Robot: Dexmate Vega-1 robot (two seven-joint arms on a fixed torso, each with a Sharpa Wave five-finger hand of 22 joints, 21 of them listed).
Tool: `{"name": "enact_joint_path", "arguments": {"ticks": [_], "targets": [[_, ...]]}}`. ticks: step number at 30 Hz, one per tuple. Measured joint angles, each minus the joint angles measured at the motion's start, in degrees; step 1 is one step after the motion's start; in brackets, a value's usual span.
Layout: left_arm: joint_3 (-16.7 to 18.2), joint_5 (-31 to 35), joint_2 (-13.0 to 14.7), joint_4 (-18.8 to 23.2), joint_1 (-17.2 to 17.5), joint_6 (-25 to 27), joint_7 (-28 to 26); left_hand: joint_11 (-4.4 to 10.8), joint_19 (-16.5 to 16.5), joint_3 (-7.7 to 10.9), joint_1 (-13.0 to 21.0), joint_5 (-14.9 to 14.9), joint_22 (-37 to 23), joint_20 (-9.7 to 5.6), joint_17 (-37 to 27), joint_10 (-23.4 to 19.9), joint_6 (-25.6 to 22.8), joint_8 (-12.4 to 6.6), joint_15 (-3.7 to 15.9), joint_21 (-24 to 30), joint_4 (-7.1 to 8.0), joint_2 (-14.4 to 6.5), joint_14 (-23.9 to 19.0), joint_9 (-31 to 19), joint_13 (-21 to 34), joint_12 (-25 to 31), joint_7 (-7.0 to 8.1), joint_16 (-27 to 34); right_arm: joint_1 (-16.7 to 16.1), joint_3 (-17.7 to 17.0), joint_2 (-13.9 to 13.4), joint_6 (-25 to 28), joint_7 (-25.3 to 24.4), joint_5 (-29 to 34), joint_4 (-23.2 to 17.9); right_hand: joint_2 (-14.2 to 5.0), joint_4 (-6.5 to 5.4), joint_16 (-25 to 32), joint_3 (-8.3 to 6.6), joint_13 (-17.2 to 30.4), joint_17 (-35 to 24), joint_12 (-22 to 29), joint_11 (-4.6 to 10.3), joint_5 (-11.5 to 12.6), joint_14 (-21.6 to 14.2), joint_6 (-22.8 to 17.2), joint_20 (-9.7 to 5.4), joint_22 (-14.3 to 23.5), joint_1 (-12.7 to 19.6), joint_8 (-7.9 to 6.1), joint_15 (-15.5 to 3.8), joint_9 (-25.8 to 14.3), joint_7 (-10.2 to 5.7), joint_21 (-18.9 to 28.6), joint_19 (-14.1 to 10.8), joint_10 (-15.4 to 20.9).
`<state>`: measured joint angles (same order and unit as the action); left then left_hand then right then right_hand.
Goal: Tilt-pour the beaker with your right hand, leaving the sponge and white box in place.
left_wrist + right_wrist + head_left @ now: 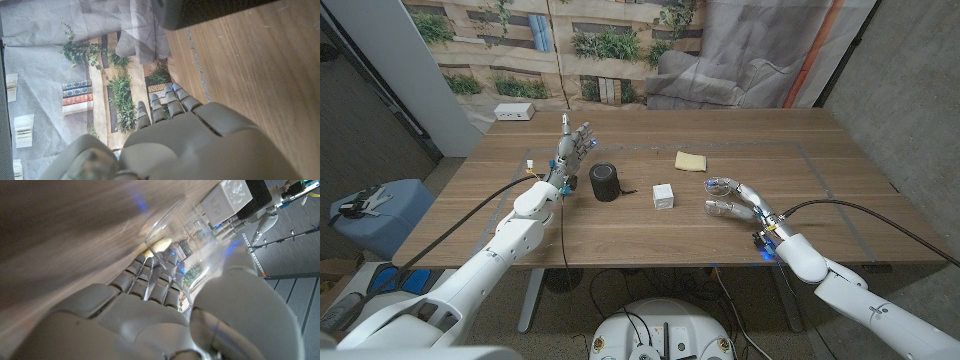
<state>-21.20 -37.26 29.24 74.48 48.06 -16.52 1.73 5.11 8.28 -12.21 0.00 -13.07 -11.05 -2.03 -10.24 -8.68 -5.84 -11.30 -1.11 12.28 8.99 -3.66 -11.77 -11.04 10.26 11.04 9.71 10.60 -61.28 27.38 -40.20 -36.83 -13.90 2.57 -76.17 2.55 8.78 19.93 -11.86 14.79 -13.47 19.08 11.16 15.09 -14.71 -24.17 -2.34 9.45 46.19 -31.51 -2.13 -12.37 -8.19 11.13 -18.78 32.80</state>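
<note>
Grasping the clear beaker (pixel 186 245) around its wall, the right hand (pixel 737 198) fingers (pixel 150 282) must squeeze gently: thin, light, slippery, breakable; left hand (pixel 574 146) released.

White-shelled arms and grey hands are showing blue lights

Smooth, rounded white casings are covering both arms, and black cables are running alongside each of them. The left hand (pixel 576 142) is showing light grey, segmented fingers (pixel 172 100) with small blue marks near their tips, and exposed wiring with coloured connectors is sitting at its wrist. The right hand (pixel 734 198) is wearing the same pale grey shell, blue lights are glowing on its fingers (pixel 150 277), and another blue light is shining at its wrist.
</note>
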Motion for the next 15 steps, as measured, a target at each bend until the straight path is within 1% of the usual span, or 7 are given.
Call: {"name": "enact_joint_path", "arguments": {"ticks": [3, 5, 7, 9, 11, 13, 15], "targets": [[0.00, 0.00, 0.00, 0.00, 0.00, 0.00, 0.00, 0.00, 0.00, 0.00, 0.00, 0.00, 0.00, 0.00, 0.00, 0.00, 0.00, 0.00, 0.00, 0.00, 0.00, 0.00, 0.00, 0.00, 0.00, 0.00, 0.00, 0.00, -0.26, -0.19, -0.07, 0.29, 0.18, -0.51, -0.45, -0.02, 0.00, 0.49, 0.00, 0.36, -0.12, 0.21, 0.15, -0.27, -0.74, -0.52, 0.00, 0.00, 0.02, -0.92, -0.26, -0.26, 0.52, 0.00, 0.00, 1.09], [0.00, 0.00, 0.00, 0.00, 0.00, 0.00, 0.00, 0.00, 0.00, 0.00, 0.00, 0.00, 0.00, 0.00, 0.00, 0.00, 0.00, 0.00, 0.00, 0.00, 0.00, 0.00, 0.00, 0.00, 0.00, 0.00, 0.00, 0.00, -0.44, -0.35, -0.10, 0.47, 0.31, -0.91, -0.69, -0.24, 0.00, 0.82, 0.01, 0.62, -0.26, 0.46, -0.11, -0.48, -1.24, -0.82, 0.00, 0.00, 0.24, -1.45, -0.27, -0.53, 0.82, 0.00, 0.00, 1.75], [0.00, 0.00, 0.00, 0.00, 0.00, 0.00, 0.00, 0.00, 0.00, 0.00, 0.00, 0.00, 0.00, 0.00, 0.00, 0.00, 0.00, 0.00, 0.00, 0.00, 0.00, 0.00, 0.00, 0.00, 0.00, 0.00, 0.00, 0.00, -0.56, -0.45, -0.12, 0.56, 0.38, -1.12, -0.84, -0.31, 0.00, 1.30, 0.01, 1.01, -0.52, 0.76, 0.14, -0.69, -1.66, -0.83, 0.00, 0.00, 0.32, -2.24, 0.01, -0.83, 0.82, 0.00, 0.00, 2.37], [0.00, 0.00, 0.00, 0.00, 0.00, 0.00, 0.00, 0.00, 0.00, 0.00, 0.00, 0.00, 0.00, 0.00, 0.00, 0.00, 0.00, 0.00, 0.00, 0.00, 0.00, 0.00, 0.00, 0.00, 0.00, 0.00, 0.00, 0.00, -0.65, -0.52, -0.12, 0.61, 0.44, -1.31, -0.96, -0.31, 0.00, 1.67, 0.01, 1.34, -0.76, 0.86, 0.15, -0.91, -1.99, -1.13, 0.00, 0.00, 0.32, -2.77, -0.19, -1.08, 1.13, 0.00, 0.00, 3.19], [0.00, 0.00, 0.00, 0.00, 0.00, 0.00, 0.00, 0.00, 0.00, 0.00, 0.00, 0.00, 0.00, 0.00, 0.00, 0.00, 0.00, 0.00, 0.00, 0.00, 0.00, 0.00, 0.00, 0.00, 0.00, 0.00, 0.00, 0.00, -0.78, -0.66, -0.12, 0.65, 0.68, -1.92, -1.09, -0.31, 0.00, 1.84, 0.01, 1.63, -0.90, 0.86, 0.45, -0.91, -2.17, -1.13, 0.00, 0.00, 0.32, -2.88, -0.13, -1.34, 1.13, 0.00, 0.00, 3.50], [0.00, 0.00, 0.00, 0.00, 0.00, 0.00, 0.00, 0.00, 0.00, 0.00, 0.00, 0.00, 0.00, 0.00, 0.00, 0.00, 0.00, 0.00, 0.00, 0.00, 0.00, 0.00, 0.00, 0.00, 0.00, 0.00, 0.00, 0.00, -0.83, -0.75, -0.10, 0.65, 0.77, -2.18, -1.15, -0.31, 0.00, 2.37, 0.01, 1.92, -1.10, 1.30, 0.21, -1.13, -2.85, -1.16, 0.00, 0.00, 0.32, -3.46, -0.23, -1.55, 1.16, 0.00, 0.00, 4.09], [0.00, 0.00, 0.00, 0.00, 0.00, 0.00, 0.00, 0.00, 0.00, 0.00, 0.00, 0.00, 0.00, 0.00, 0.00, 0.00, 0.00, 0.00, 0.00, 0.00, 0.00, 0.00, 0.00, 0.00, 0.00, 0.00, 0.00, 0.00, -0.89, -0.88, -0.03, 0.66, 0.84, -2.37, -1.27, -0.31, 0.01, 2.46, 0.02, 2.26, -1.33, 1.53, 0.42, -1.28, -2.85, -1.54, 0.00, 0.00, 0.32, -4.03, -0.23, -1.80, 1.54, 0.00, 0.01, 4.29]]}}
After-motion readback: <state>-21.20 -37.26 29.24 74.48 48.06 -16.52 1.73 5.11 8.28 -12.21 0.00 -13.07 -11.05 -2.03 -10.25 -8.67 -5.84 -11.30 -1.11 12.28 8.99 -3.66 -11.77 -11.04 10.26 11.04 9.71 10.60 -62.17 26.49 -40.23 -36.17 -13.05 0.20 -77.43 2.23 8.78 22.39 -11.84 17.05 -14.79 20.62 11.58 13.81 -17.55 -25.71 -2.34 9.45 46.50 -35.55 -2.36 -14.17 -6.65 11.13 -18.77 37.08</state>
